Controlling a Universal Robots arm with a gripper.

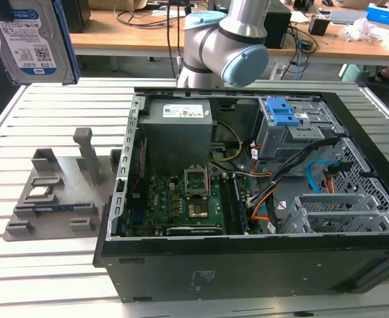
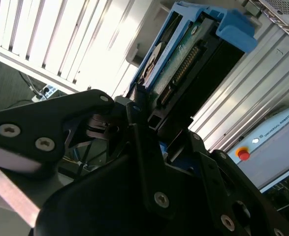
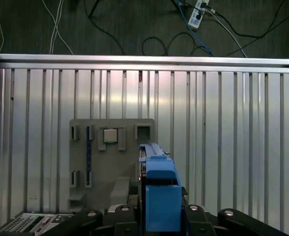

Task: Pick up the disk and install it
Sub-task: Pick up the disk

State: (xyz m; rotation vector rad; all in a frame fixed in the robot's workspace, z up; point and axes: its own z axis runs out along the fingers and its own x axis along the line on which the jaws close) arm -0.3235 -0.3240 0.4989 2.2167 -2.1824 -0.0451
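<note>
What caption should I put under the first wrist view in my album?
The tool holds the blue-framed disk above the grey parts tray on the slatted table.

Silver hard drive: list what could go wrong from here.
1. The silver hard drive in its blue plastic bracket hangs high in the air, clamped by the black gripper at one end; a slip might drop it onto the grey parts tray below.
2. Loose orange and blue cables cross the open black computer case and could snag it.
</note>
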